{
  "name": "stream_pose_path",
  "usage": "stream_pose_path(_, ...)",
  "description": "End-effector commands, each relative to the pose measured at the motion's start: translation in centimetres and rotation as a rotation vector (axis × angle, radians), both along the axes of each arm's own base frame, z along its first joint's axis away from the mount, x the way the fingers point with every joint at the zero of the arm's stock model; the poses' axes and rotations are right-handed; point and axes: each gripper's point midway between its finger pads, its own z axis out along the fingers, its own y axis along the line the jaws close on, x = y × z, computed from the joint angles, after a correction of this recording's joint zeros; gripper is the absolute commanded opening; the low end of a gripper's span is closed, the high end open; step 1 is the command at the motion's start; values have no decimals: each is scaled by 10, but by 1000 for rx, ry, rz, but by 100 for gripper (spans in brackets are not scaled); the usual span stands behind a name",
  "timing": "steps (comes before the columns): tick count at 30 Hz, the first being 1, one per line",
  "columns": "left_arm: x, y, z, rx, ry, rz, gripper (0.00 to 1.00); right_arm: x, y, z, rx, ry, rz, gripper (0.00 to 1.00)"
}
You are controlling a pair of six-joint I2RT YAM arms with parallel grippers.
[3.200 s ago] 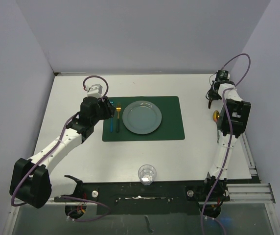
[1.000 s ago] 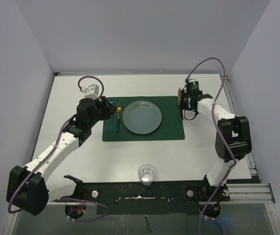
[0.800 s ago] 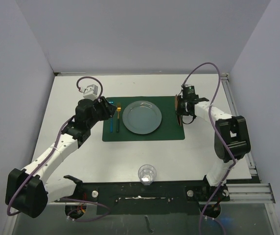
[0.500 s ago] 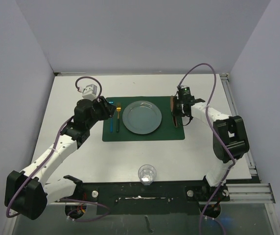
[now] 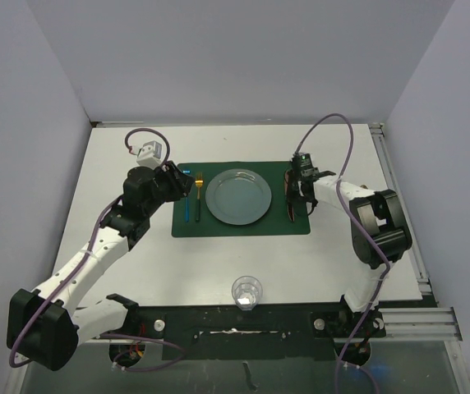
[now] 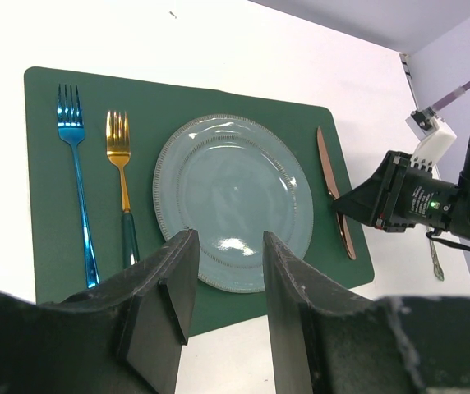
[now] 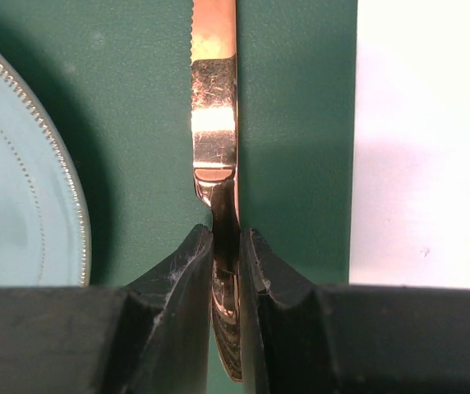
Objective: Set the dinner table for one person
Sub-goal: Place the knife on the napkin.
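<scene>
My right gripper (image 7: 225,246) pinches the knife (image 7: 214,123) by its handle. The blade points to the top of the frame, parallel to the plate (image 7: 21,213) at left, so it lands on the right strip of the mat (image 7: 301,123). My left gripper (image 6: 223,271) hangs spread and empty at the bottom, clear of the forks (image 6: 122,180). The table (image 5: 325,263) fills mid-frame in the top view. No writing is legible.

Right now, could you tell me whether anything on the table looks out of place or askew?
The glass and a spoon: the spoon lies off the mat at the right, and the glass stands alone near the table's front edge, well away from the placemat. The blue fork, gold fork, plate and the knife in the right gripper line up neatly there.
</scene>
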Motion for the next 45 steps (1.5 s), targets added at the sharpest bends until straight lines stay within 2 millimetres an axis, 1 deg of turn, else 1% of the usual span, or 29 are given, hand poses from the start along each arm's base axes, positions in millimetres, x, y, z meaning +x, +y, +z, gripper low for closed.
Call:
stream_pose_path(1, 0, 0, 21, -18, -66, 0, 36, 14, -2, 10, -29, -74, -43, 0)
stream_pose_path(9, -1, 1, 18, -15, -61, 4, 36, 14, -9, 8, -72, -71, -66, 0)
stream_pose_path(25, -3, 4, 20, -10, -63, 11, 36, 14, -9, -6, -86, -39, -68, 0)
stream_pose_path(31, -3, 4, 20, -9, -65, 13, 36, 14, -10, -7, -102, -29, -73, 0)
stream_pose_path(36, -3, 4, 17, -7, -58, 12, 36, 15, -13, -8, -117, -18, -78, 0)
stream_pose_path(38, -2, 4, 16, -7, -55, 13, 36, 15, -11, -7, -119, -20, -74, 13)
stream_pose_path(42, -3, 4, 16, -7, -56, 13, 36, 15, -10, -6, -119, -20, -71, 31)
stream_pose_path(45, -3, 4, 16, -8, -56, 12, 36, 15, -9, -4, -118, -25, -69, 36)
